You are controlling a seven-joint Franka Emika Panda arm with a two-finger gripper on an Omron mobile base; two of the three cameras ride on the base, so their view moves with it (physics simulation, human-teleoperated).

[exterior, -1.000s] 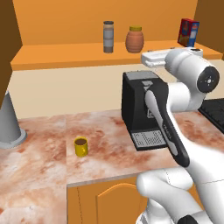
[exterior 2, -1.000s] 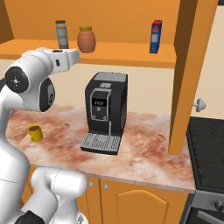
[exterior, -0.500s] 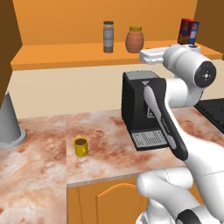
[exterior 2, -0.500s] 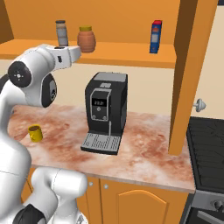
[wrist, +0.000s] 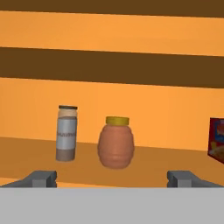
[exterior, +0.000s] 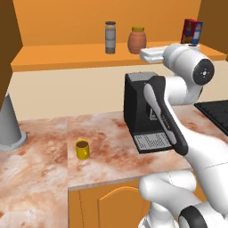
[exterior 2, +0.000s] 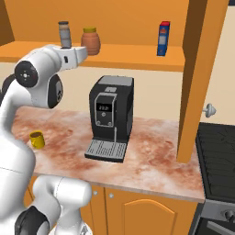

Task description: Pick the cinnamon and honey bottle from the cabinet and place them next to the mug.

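Honey bottle: squat, ribbed, terracotta; cinnamon slim, cylindrical, perhaps labelled.

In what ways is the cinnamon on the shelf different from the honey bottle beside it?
The cinnamon is tall and slim; the honey bottle is squat and rounded. The cinnamon is grey-brown with a dark cap, the honey bottle terracotta-brown with a yellow lid. The cinnamon's top stands higher than the honey bottle's. Both stand upright and apart on the cabinet shelf, untouched.

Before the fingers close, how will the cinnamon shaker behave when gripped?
The cinnamon is tall and slim, so it probably tips if nudged high. It looks rigid and smooth, perhaps slippery. If it falls, its round body may roll toward the honey bottle.
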